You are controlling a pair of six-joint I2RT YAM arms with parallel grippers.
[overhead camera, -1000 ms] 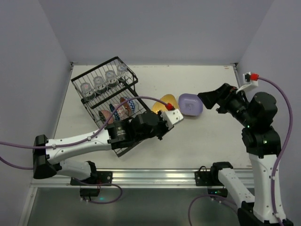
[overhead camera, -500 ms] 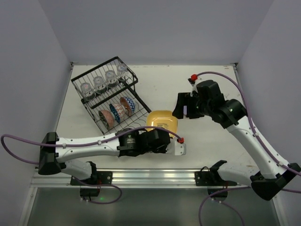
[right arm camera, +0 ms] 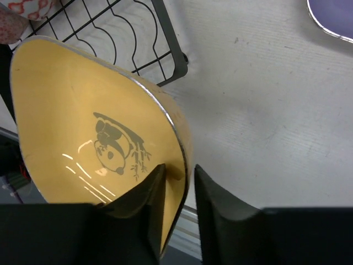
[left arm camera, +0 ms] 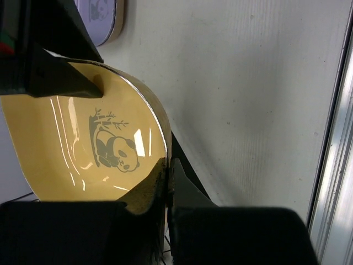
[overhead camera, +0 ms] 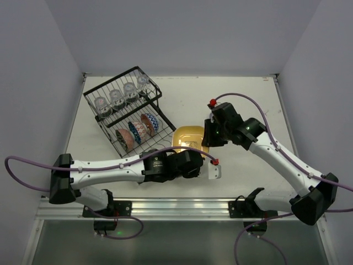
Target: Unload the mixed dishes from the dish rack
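The yellow plate (overhead camera: 188,138) is held between both arms near the middle of the table (overhead camera: 242,94), just off the 4 o'clock corner of the dish rack (overhead camera: 122,114), with its glossy face and panda drawing (left arm camera: 113,149) turned up toward the overhead camera. The left gripper (left arm camera: 167,172) is clamped on the plate's rim at about 6 o'clock as seen from above, and its fingers are pressed tight on either side of the edge. The right gripper (right arm camera: 179,172) meets the plate at about 3 o'clock. It is set narrow and straddles the rim, with one finger (right arm camera: 146,196) lying against the yellow face and the other just beside the back. Whether it is actually squeezing cannot be told. The rack sits toward 10 o'clock on the table. Four glass cups (overhead camera: 123,93) stand in a row in its deeper basket section at the far side. Three patterned bowls (overhead camera: 137,131) stand on edge in the wire dividers of the flatter section nearer the arms. A purple plate (right arm camera: 335,14) lies flat on the table. It shows at 1 o'clock in the right wrist view and at 11 o'clock in the left wrist view, close beyond the yellow plate. In the overhead view the right arm covers it.
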